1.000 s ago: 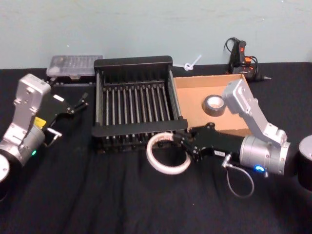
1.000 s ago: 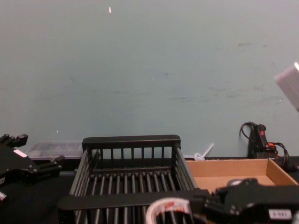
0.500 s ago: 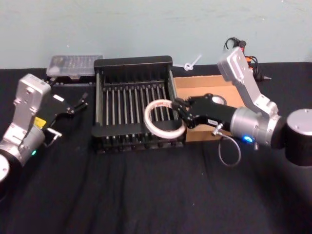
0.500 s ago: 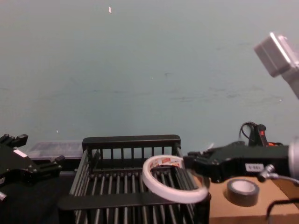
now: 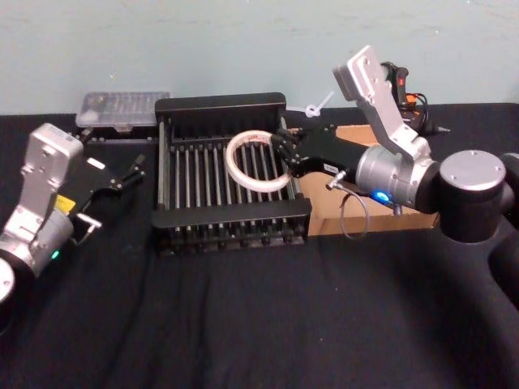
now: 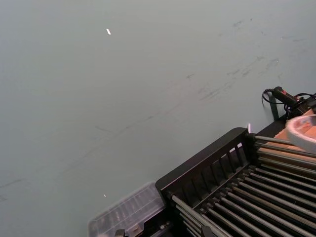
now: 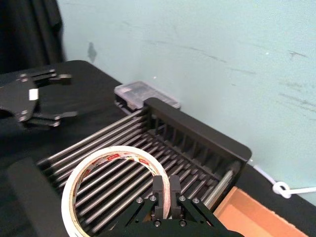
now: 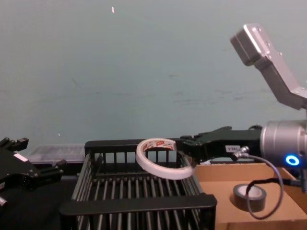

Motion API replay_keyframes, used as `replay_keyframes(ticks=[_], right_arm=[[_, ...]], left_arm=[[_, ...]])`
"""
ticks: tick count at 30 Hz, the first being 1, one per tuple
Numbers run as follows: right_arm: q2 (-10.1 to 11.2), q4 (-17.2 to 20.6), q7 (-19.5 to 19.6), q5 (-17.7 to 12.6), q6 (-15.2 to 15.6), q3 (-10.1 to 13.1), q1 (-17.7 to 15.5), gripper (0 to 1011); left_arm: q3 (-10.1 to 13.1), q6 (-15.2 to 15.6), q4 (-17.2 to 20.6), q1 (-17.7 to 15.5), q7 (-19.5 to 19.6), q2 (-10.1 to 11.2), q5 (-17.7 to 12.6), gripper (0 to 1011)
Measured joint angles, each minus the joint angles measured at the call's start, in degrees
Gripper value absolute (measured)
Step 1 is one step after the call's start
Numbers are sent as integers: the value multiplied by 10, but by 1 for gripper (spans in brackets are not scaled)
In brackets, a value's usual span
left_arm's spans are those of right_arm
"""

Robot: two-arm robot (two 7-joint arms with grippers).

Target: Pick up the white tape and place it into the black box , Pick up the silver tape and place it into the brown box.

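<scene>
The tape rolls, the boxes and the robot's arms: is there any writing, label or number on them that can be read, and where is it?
No text can be read.
White tape, held by the right gripper above the black box: red print on its inner core, too blurred to read.
Right gripper: small white label, too small to read.
Left gripper: small yellow label on its arm, too small to read.
Silver tape, brown box: no writing seen.

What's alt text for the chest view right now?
The right gripper, reaching in from the right, holds the white tape tilted in the air above the black box. The silver tape lies in the brown box; the left gripper sits at far left.
</scene>
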State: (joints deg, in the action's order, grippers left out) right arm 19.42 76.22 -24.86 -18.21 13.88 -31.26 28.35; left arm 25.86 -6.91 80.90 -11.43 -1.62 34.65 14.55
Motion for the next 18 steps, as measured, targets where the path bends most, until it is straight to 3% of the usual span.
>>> replay_keyframes(ticks=[6,18], right_arm=[[-37,-48,31,24,-9,3,22,87],[-86,-127,62,66,-39,-1,52,87]], left_arm=[[0,0,0,0,0,0,0,1001],[0,0,0,0,0,0,0,1001]])
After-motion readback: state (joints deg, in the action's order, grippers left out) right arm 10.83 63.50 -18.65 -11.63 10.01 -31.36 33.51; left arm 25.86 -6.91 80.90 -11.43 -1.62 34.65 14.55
